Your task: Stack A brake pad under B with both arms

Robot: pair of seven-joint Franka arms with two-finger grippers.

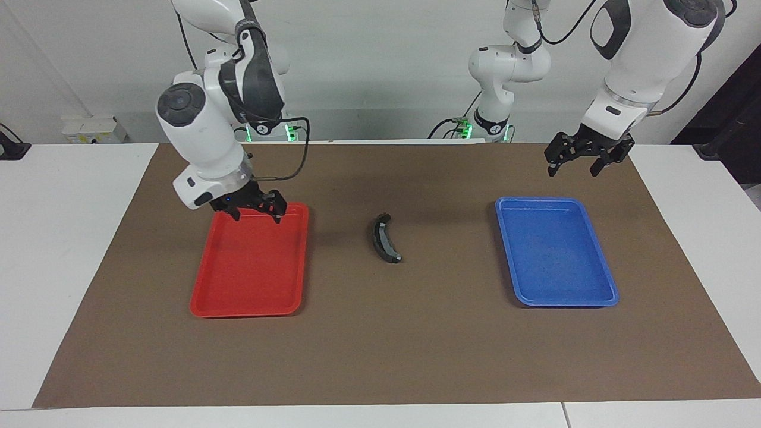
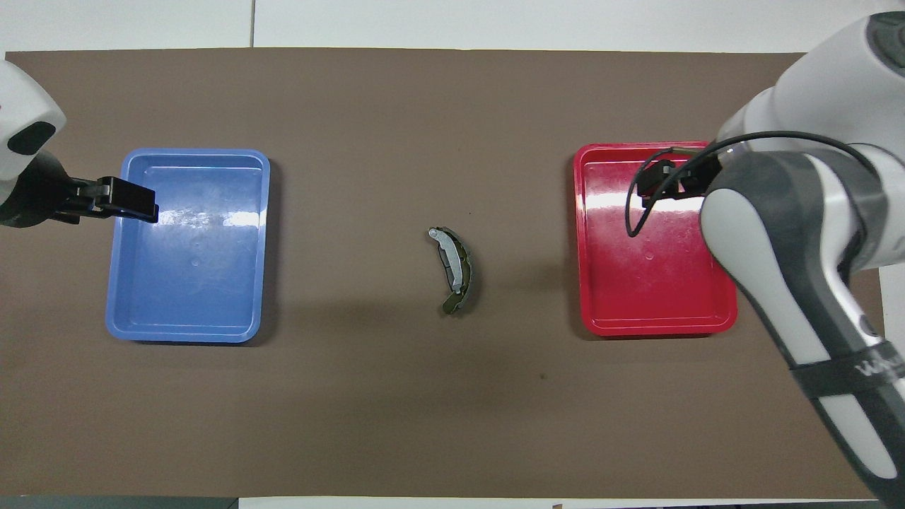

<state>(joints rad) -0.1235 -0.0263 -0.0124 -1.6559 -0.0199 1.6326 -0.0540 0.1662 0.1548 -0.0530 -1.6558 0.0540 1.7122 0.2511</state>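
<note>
No text on the arms or trays is legible

arms [image 1: 202, 131]: white shells | dark grey joint covers | black cables | black grippers

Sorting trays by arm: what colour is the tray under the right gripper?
Red tray, clearest in the facing view.

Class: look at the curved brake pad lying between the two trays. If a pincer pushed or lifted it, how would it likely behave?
The curved brake pad looks like a rigid piece with a grey lining, so it would probably stay stiff and feel heavy for its size. Lying flat on the brown mat, it seems unlikely to roll. A push near one end might pivot it, given its crescent shape.
</note>
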